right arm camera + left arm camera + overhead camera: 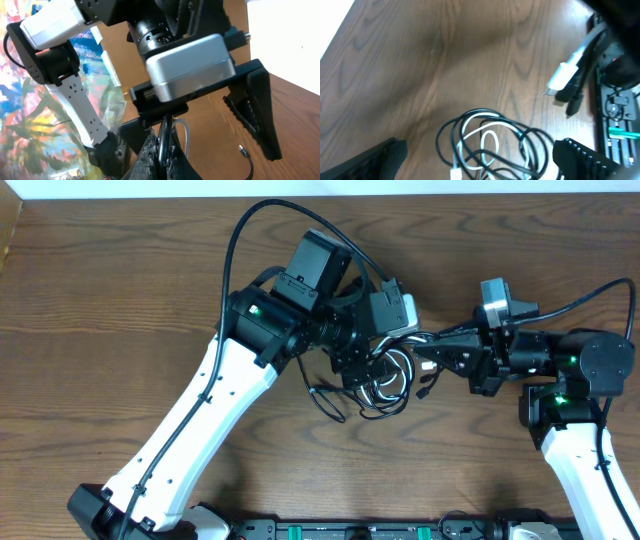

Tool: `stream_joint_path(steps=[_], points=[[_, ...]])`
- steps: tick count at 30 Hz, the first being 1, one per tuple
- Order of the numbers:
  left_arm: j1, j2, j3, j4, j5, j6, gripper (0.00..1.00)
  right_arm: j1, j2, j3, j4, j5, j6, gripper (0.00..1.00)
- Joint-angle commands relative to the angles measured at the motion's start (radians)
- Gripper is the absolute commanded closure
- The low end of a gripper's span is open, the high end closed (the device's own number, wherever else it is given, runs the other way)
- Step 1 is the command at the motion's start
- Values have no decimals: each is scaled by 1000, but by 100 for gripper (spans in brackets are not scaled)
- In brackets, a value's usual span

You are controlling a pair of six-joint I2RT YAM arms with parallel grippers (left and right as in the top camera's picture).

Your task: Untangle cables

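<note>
Cables lie mostly knotted on the counter, right claw clamped on some strands, left claw spread wide above.

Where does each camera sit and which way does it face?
Overhead: above the table, looking straight down; shows left gripper and right gripper at the cables.
Left wrist: faces down at the cables; own open fingers frame them.
Right wrist: looks sideways at the left gripper; own fingers shut on cables.
Shared: overhead and left wrist both show the cables.
</note>
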Motion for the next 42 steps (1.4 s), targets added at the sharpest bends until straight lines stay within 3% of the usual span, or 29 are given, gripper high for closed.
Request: stream_joint_path(steps=[1,8,14,16,17,18,19,33,34,35,36,42], points=[[3,8,2,3,-46,-14,2,-2,-8,7,23,-10,11,99],[3,8,2,63,-127,-119,2,-2,-8,7,34,-33,11,99],[3,10,-1,51,-128,-126,2,-2,-8,7,75,-37,40,99],[3,14,-1,42,-128,-126,14,-2,-8,7,104,-56,49,99],[3,16,-1,41,-128,-125,25,-2,-9,7,112,-62,50,99],[3,16,-1,40,-125,-126,48,-2,-10,7,115,-66,50,99],[3,16,0,40,-121,-126,53,-2,-10,7,115,-66,50,99],[2,16,-1,40,169,-113,57,-2,-10,7,115,-66,50,99],[0,16,-1,40,169,-113,60,-2,-10,7,115,-66,50,99],[0,16,-1,40,169,-113,71,-2,-10,7,116,-66,50,99],[0,16,-1,40,168,-113,92,-2,-10,7,116,-66,56,99],[0,16,-1,41,148,-111,92,-2,-10,7,115,-66,56,99]])
